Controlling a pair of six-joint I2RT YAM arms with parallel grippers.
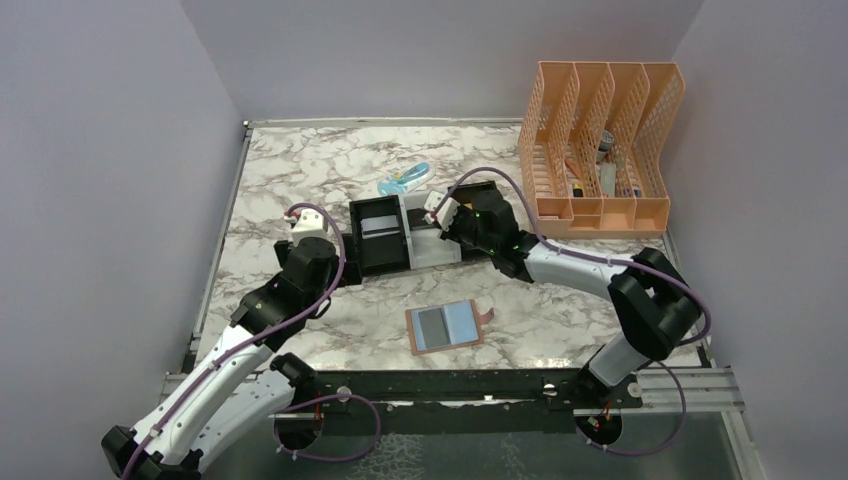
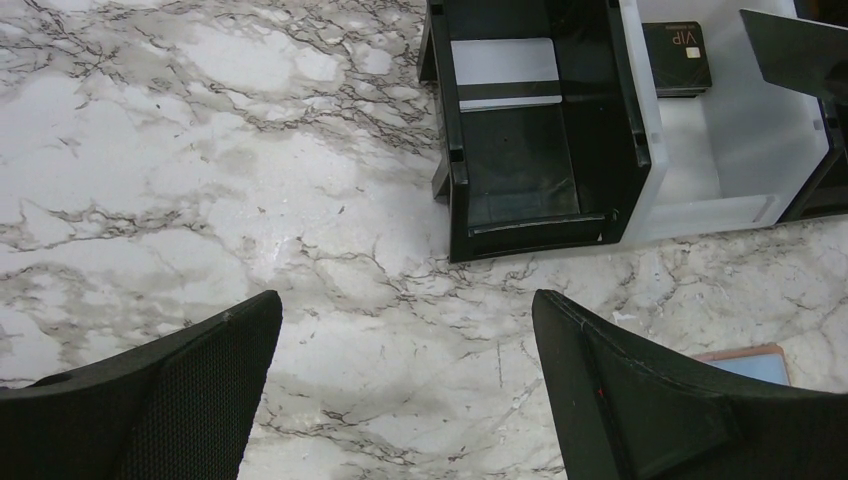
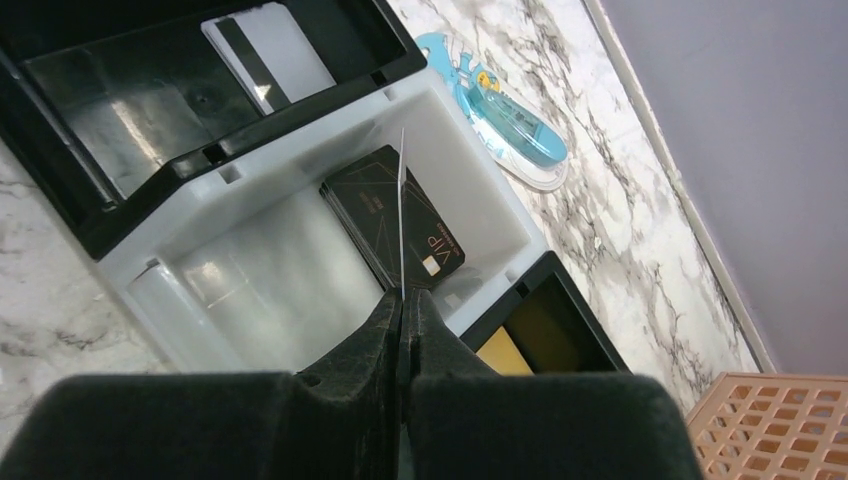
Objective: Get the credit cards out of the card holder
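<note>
Thin dark card (image 2: pixel 800 50) pinched edge-on in right jaws over glossy white tray compartment (image 3: pixel 300 170) — left jaws spread above veined marble bench (image 2: pixel 200 150); tan leather card holder (image 1: pixel 447 326) flat, open.

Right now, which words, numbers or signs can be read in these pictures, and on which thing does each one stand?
"VIP": on the black card lying in the white compartment of the tray.
The other print on that black card: too small to read.
On the dark card pinched in the right gripper: no readable text.
On the silvery card with the black stripe: nothing readable.
On the blue dispenser: no readable text.
</note>
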